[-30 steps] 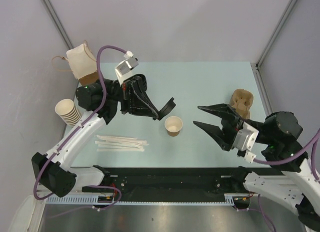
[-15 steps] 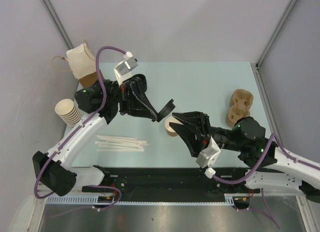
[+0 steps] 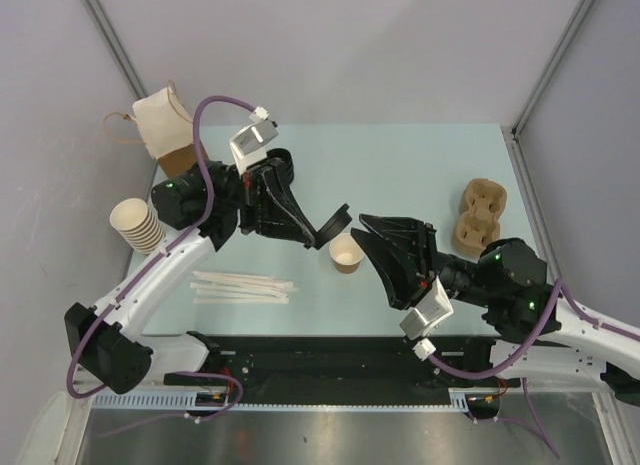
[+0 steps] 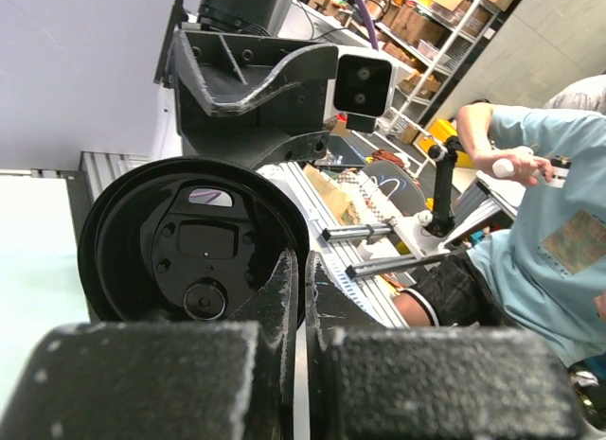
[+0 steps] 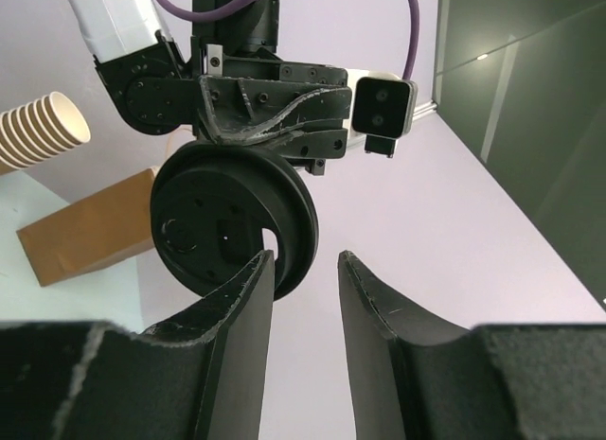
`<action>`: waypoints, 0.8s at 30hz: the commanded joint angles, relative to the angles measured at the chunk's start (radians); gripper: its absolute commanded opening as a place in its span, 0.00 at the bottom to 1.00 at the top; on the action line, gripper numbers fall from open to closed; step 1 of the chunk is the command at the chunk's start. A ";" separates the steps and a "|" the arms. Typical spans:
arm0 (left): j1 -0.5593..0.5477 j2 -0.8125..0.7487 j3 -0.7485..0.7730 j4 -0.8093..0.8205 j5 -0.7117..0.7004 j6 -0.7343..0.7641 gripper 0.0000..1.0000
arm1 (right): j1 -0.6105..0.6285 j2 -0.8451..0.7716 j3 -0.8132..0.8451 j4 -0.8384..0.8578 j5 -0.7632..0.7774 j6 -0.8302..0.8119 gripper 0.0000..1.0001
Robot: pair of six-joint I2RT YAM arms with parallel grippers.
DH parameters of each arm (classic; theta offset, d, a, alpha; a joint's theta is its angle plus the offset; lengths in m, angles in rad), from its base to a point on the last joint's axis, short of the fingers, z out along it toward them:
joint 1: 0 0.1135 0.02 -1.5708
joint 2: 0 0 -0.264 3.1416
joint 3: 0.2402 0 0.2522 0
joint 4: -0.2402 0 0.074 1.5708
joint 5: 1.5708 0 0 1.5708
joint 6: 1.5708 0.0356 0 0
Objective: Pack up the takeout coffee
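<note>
Cup of brown paper stands upright near the middle of the pale green table, with its top open and the inside pale. Its black lid is not on it. The left gripper holds the lid by the rim, with the fingers pressed together on the thin edge. Seen from the top camera, the lid hangs tilted just behind the cup and slightly to the left of it. In the left wrist view the round inner side of the lid faces the camera. The right gripper is just to the right of the cup and points toward the lid. Its two fingers stand a little apart, with a narrow gap, and nothing is between them. From the top camera I cannot tell if it touches the cup. In the right wrist view one of its fingers covers the lower edge of the lid. Well apart to the left of the cup there is a stack of cream cups, and behind this stack a paper bag. In front of the cup and to the left lie some white straws. To the right of the cup, a little further back, lies a brown cup carrier.
</note>
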State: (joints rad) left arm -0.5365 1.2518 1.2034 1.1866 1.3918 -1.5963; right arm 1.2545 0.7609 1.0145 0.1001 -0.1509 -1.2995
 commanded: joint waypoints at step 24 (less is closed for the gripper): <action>-0.069 -0.019 0.005 -0.041 0.001 0.056 0.00 | 0.011 0.026 -0.014 0.087 0.001 -0.092 0.29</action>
State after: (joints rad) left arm -0.5934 1.2495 1.2034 1.1347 1.3941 -1.5623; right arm 1.2575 0.7929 0.9989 0.1463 -0.1322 -1.3815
